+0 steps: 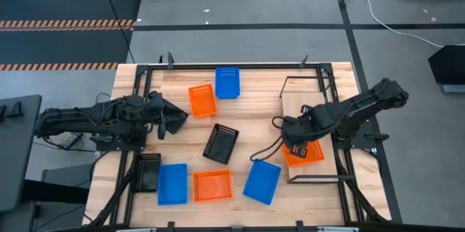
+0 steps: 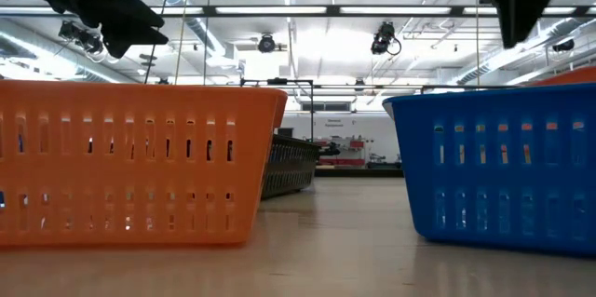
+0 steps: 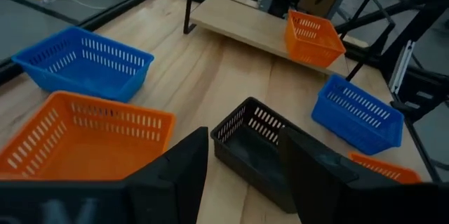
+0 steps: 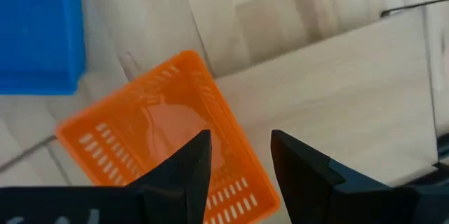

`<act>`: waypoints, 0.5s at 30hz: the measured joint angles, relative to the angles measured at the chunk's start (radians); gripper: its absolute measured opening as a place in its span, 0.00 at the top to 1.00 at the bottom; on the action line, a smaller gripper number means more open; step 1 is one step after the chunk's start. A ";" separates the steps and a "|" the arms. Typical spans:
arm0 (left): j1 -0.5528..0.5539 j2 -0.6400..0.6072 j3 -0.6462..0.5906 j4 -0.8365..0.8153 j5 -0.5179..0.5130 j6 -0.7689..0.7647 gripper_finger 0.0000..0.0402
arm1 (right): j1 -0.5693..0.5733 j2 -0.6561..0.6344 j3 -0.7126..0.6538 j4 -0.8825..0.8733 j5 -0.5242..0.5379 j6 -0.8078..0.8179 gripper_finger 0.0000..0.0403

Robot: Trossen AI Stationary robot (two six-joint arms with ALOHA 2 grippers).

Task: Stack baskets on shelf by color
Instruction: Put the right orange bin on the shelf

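Worktop (image 1: 247, 116) scene: left tool (image 1: 176, 119), fingers apart and empty, hovers beside an orange basket (image 1: 203, 100), while right tool (image 1: 294, 147), also open, hangs just above another orange basket (image 1: 306, 154) lying on the shelf (image 1: 305, 101).

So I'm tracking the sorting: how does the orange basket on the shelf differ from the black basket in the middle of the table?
The orange basket on the shelf sits on the shelf board, under the right gripper; the black basket in the middle rests on the tabletop with no gripper over it. They differ in color: orange versus black. Both are upright, empty, perforated trays of like size.
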 joint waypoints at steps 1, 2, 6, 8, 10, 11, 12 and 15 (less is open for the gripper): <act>0.000 0.000 0.000 -0.007 0.000 -0.002 0.55 | 0.005 0.001 -0.019 0.001 0.000 -0.001 0.61; 0.000 0.000 0.000 -0.016 0.000 -0.008 0.55 | 0.010 0.000 -0.036 0.000 0.000 0.002 0.61; -0.001 0.000 0.000 -0.050 0.000 -0.022 0.55 | 0.026 0.000 -0.079 0.027 -0.034 0.037 0.61; -0.001 0.000 0.000 -0.059 0.000 -0.027 0.55 | 0.036 0.000 -0.081 0.077 -0.077 0.066 0.61; -0.001 0.000 0.000 -0.061 0.000 -0.027 0.55 | 0.054 0.000 -0.081 0.140 -0.108 0.093 0.61; -0.001 0.000 0.000 -0.061 0.000 -0.027 0.55 | 0.066 0.001 -0.081 0.162 -0.119 0.107 0.61; -0.001 0.000 0.000 -0.061 0.000 -0.027 0.55 | 0.078 0.004 -0.081 0.173 -0.125 0.118 0.61; -0.001 0.000 0.000 -0.061 0.000 -0.028 0.55 | 0.113 0.033 -0.082 0.172 -0.133 0.135 0.61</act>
